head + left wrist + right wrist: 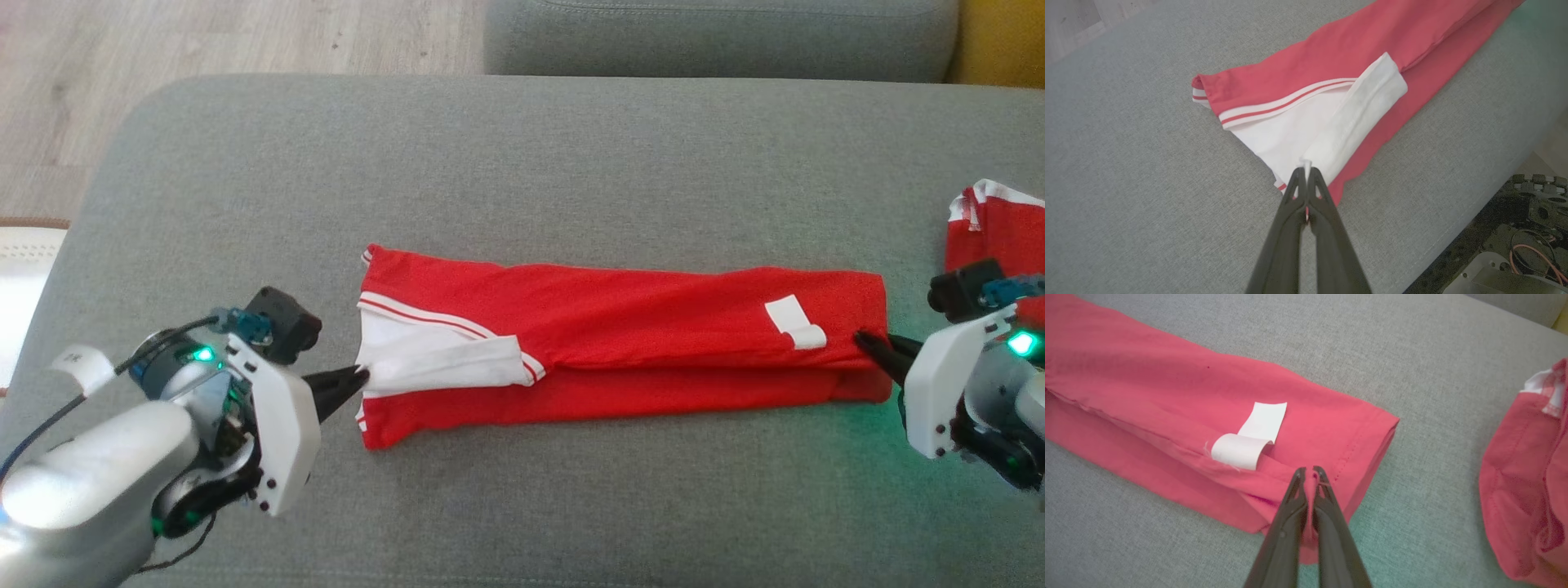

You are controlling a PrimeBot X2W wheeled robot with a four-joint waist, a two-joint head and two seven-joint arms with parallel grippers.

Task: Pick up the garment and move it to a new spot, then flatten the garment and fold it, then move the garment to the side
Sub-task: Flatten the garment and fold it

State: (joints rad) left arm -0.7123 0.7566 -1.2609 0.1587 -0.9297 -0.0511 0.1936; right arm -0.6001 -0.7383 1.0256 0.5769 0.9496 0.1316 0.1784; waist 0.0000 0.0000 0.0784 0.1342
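1. The garment [620, 327], a red jersey, lies folded into a long narrow band across the middle of the grey upholstered seat [522, 155]. Its length runs from the robot's left to its right.
2. At the left end of the band, a white sleeve [441, 359] with red edge stripes is folded over the red cloth.
3. The left gripper [359, 377] is at that end. In the left wrist view, its fingers [1294, 192] are closed together on the edge of the white sleeve [1306, 122].
4. The right gripper [865, 341] is at the opposite, hemmed end. In the right wrist view, its fingers [1296, 490] are closed, pinching red cloth just beside the stitched hem.
5. A white label [1249, 441], partly curled, lies on the garment near the right gripper.
6. A second red garment [1000, 229] lies apart on the seat, at the right edge.
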